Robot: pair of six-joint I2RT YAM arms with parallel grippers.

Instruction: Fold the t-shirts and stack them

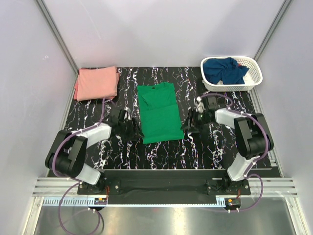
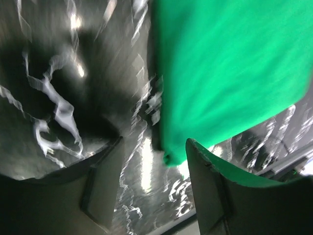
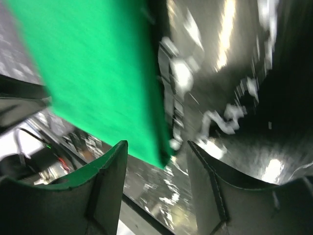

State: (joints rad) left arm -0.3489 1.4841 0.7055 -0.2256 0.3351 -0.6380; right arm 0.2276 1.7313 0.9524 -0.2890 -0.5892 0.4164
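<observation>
The bright green t-shirt lies flat in a long folded strip at the middle of the dark marbled table. The salmon pink t-shirt lies folded at the back left. The dark navy blue t-shirt is bunched in the basket. My left gripper is open and empty beside the green shirt's near left corner. My right gripper is open and empty beside its near right corner. Neither touches the cloth.
A white lattice basket stands at the back right corner. White walls close in the table on three sides. A black bar at the near edge bears both arm bases.
</observation>
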